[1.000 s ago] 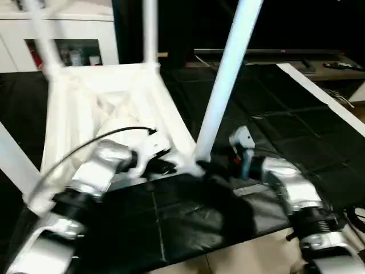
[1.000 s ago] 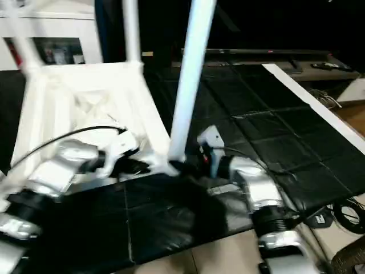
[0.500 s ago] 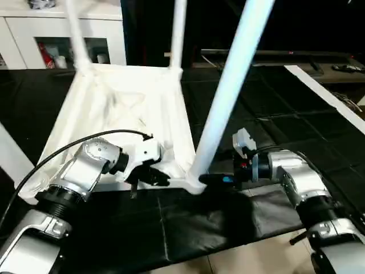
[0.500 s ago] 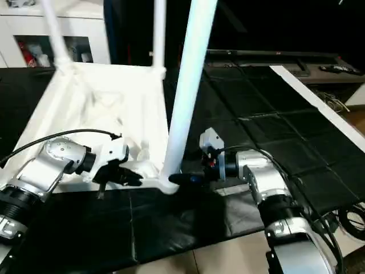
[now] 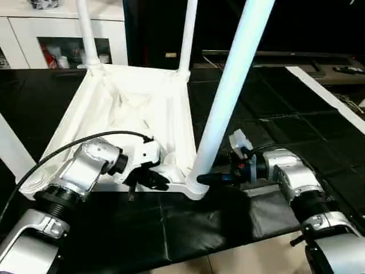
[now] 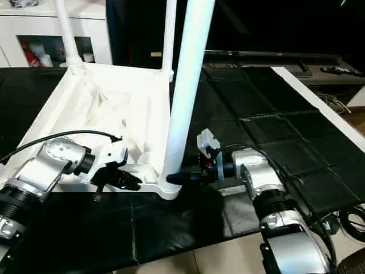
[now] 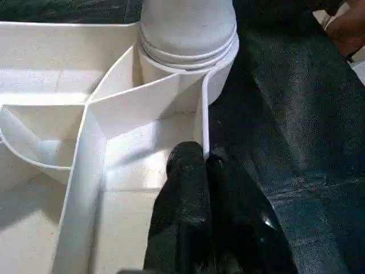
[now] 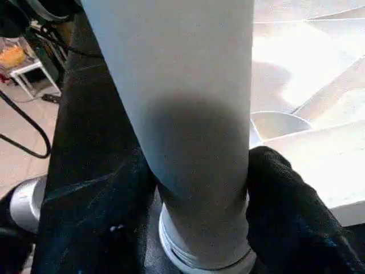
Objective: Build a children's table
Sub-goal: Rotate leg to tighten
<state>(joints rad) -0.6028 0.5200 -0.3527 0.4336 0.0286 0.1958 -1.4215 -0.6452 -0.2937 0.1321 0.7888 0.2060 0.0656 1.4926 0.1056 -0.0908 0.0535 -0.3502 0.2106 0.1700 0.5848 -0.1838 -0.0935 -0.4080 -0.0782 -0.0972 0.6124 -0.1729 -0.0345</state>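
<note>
The white plastic children's table point(image 5: 134, 123) lies upside down on a raised table top covered with a black sheet, with its ribbed underside facing up and its long round white legs pointing up in the air. The left tool point(image 7: 206, 162) is pinched shut on the thin rim wall of the table, close to the near corner socket point(image 7: 188, 43). The right tool point(image 8: 199, 188) has one black finger on each side of the near leg point(image 5: 228, 97), low down by the socket, and the fingers point(image 8: 285, 205) look like they touch the leg. I think the leg is being pushed or turned tight into its socket. The table looks light and stiff, because it is hollow plastic with ribs. The plastic is smooth, so the round leg could slip in the fingers. The leg is long, so holding it low, close to the socket, gives the best control. The rim wall is thin and may bend a little, but it is a good place to hold the table still. Behind the table stands a white cabinet with glass doors point(image 5: 68, 43).
</note>
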